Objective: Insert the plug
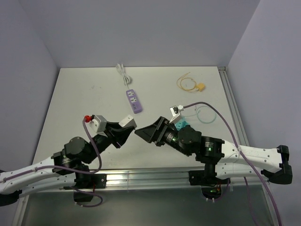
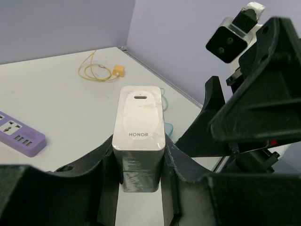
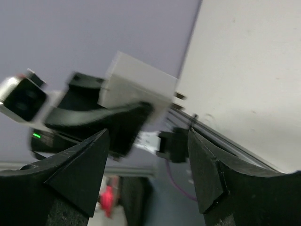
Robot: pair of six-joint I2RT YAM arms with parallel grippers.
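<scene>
White charger (image 2: pixel 139 136): pinched between the fingers of the left end effector (image 1: pixel 126 125), above the surface (image 1: pixel 80 94)
Right end effector (image 3: pixel 148 135): spread, holding nothing, just beside the charger
Plug (image 1: pixel 201 86): yellow-tan, lying at the far right of the surface, on its looped yellow cable (image 1: pixel 185 83)
Power strip (image 1: pixel 134 100): purple, well apart from the plug

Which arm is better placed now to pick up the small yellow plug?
Right, probably. The right fingers are open and empty, and the plug lies on their side of the table. The left fingers are shut on the white charger.
</scene>
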